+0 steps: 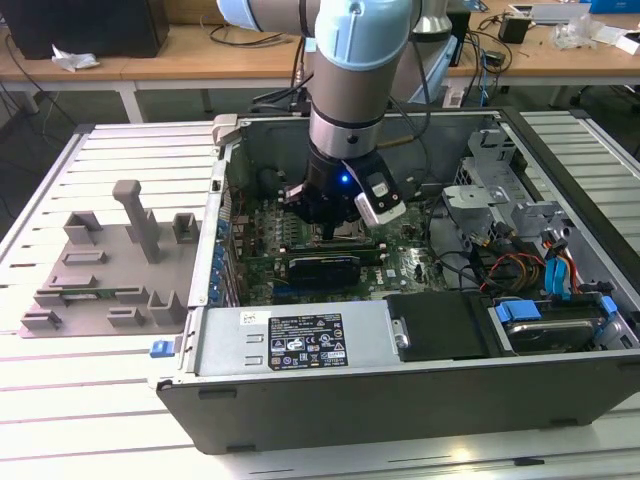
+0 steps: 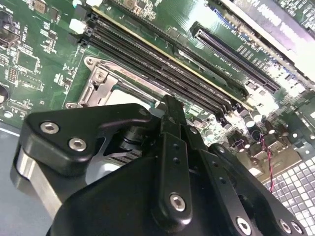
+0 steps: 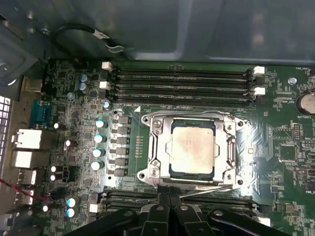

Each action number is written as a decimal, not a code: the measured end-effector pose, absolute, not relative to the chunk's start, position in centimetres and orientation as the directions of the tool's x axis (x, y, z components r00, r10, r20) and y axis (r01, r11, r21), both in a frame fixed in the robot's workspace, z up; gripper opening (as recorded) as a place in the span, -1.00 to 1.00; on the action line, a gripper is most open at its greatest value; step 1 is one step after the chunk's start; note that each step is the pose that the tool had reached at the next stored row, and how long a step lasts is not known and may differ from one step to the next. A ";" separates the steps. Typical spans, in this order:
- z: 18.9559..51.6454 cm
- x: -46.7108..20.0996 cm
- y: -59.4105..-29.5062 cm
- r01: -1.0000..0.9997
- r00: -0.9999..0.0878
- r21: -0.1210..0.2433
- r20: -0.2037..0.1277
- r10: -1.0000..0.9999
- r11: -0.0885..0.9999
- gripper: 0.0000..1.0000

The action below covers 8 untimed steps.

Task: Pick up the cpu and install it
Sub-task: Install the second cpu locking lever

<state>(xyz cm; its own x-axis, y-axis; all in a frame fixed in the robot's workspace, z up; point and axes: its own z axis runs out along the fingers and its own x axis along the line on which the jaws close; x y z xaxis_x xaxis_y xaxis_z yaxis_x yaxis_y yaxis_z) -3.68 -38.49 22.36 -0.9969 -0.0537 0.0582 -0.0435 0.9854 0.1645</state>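
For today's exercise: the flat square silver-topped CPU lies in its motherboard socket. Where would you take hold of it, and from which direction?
Grip the flat square silver-grey CPU by two opposite thin edges, coming straight down from above. It lies flat and level, ringed closely by the metal socket frame, so a sideways approach looks blocked, and its broad top offers nothing to pinch. The black gripper sits beside the socket.

A lab or electronics workshop. An open computer case [image 1: 420,300] lies in the middle of the exterior view on a slatted metal table [image 1: 60,420], with a grey fixture tray [image 1: 110,270] at the left. Wooden benches [image 1: 200,50] strewn with cables [image 1: 480,40] line the top of the frame.
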 end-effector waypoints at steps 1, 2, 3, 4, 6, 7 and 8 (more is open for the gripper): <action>22.3 -3.7 -38.6 -0.043 -0.997 0.170 0.058 -0.054 0.984 -0.79; 22.2 -3.7 -38.8 -0.043 -0.997 0.170 0.058 -0.054 0.984 -0.79; 22.2 -3.7 -39.1 -0.043 -0.997 0.171 0.058 -0.054 0.984 -0.79; 22.2 -3.7 -39.2 -0.043 -0.997 0.172 0.058 -0.054 0.984 -0.79; 22.1 -3.9 -39.3 -0.043 -0.997 0.190 0.057 -0.055 0.981 -0.79; 22.0 -4.1 -39.4 -0.043 -0.997 0.198 0.056 -0.055 0.979 -0.79; 21.8 -4.4 -39.4 -0.043 -0.997 0.203 0.056 -0.056 0.978 -0.79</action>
